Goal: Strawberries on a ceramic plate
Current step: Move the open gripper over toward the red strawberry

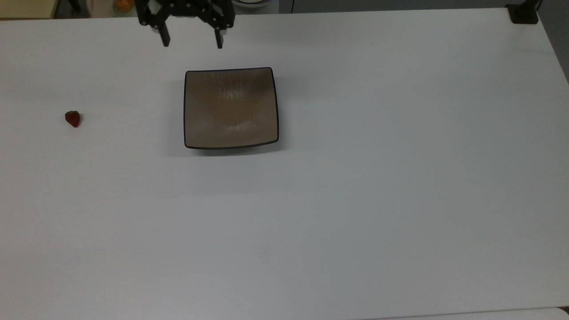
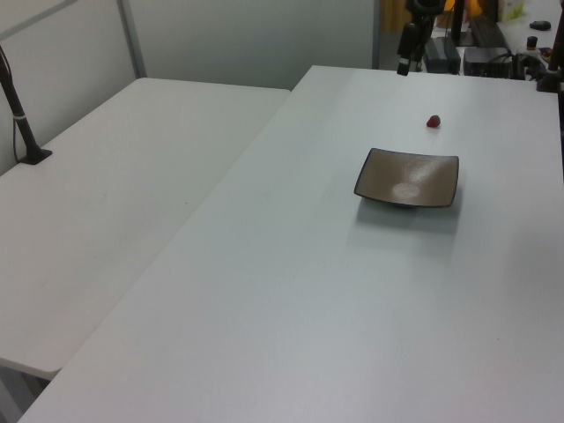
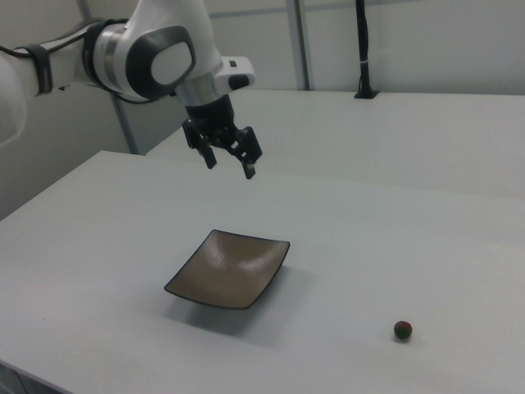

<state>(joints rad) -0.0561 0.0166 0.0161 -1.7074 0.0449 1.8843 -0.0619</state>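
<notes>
Claw hanging in the air over the table, strawberry sitting off on its own

The gripper [image 1: 191, 42] is hovering above the white table [image 1: 355, 200] with its two black fingers spread wide and nothing between them, up past the top edge of the ceramic plate [image 1: 231, 108] in the top view. The plate is sitting flat with nothing on it. The strawberry [image 1: 73, 118] is lying on the bare table well apart from the plate, way over toward the top view's left; in the right view it's sitting down at the lower right [image 3: 403, 329], with the gripper [image 3: 230, 162] floating behind the plate [image 3: 230, 268].
</notes>
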